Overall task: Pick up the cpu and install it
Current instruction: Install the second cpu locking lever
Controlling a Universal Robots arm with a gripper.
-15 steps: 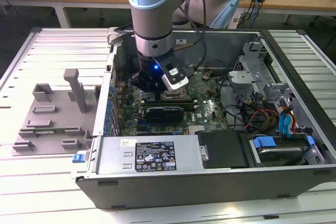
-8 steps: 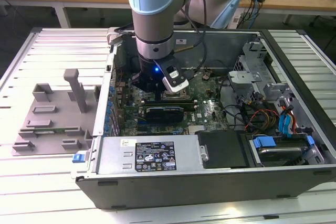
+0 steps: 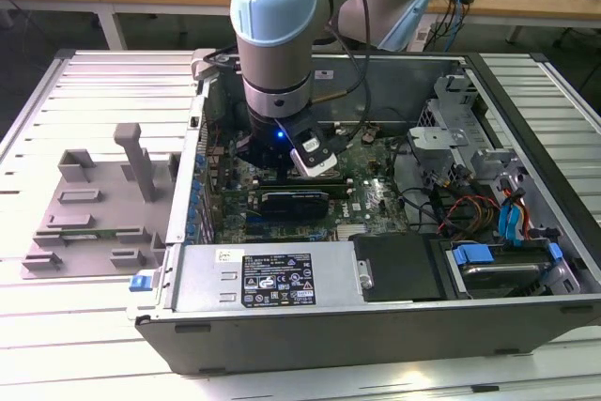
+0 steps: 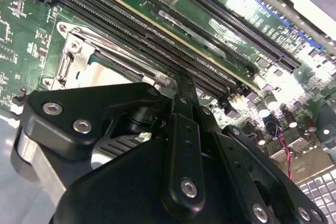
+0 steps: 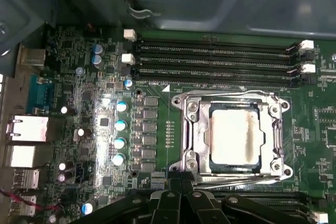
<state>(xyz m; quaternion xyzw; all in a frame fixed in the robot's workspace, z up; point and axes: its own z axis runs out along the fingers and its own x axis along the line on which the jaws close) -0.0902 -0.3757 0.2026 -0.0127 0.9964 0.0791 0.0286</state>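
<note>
With the small square chip with its pale silvery metal top [image 5: 234, 136] already lying in the steel-framed socket [image 5: 191, 129] on the green motherboard [image 5: 157, 66], the black pincer [image 5: 181, 188] hovers just beside it holding nothing, its fingers apparently pressed together, the seating seemingly done.
</note>
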